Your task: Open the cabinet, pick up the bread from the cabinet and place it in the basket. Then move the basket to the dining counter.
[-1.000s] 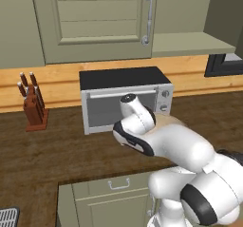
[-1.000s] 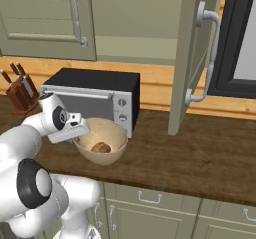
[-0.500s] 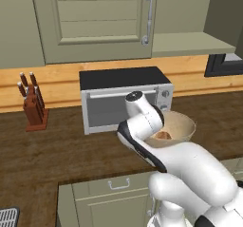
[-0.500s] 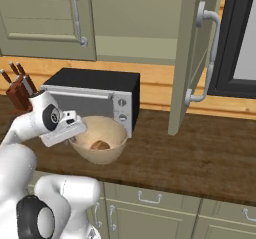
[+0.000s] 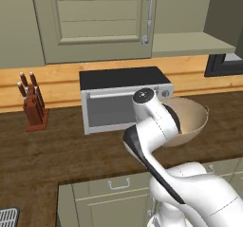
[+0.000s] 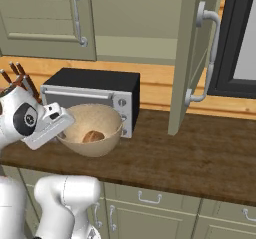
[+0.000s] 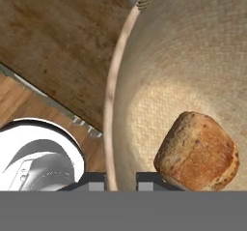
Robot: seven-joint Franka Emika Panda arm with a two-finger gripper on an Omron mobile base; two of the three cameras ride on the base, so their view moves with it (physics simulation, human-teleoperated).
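The basket is pinched at its near rim by the gripper, jaws nearly together astride the wall, so it can be carried whole. The bread is seen inside. Lifted off the worktop, it is crowded by the microwave; right, the open cabinet door hangs.

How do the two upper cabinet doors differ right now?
The cabinet door stands swung open, edge-on toward the room; the left door is shut flat. The open one's handle juts out sideways; the shut one's handle lies against its panel. Both are sage green with silver bar handles.
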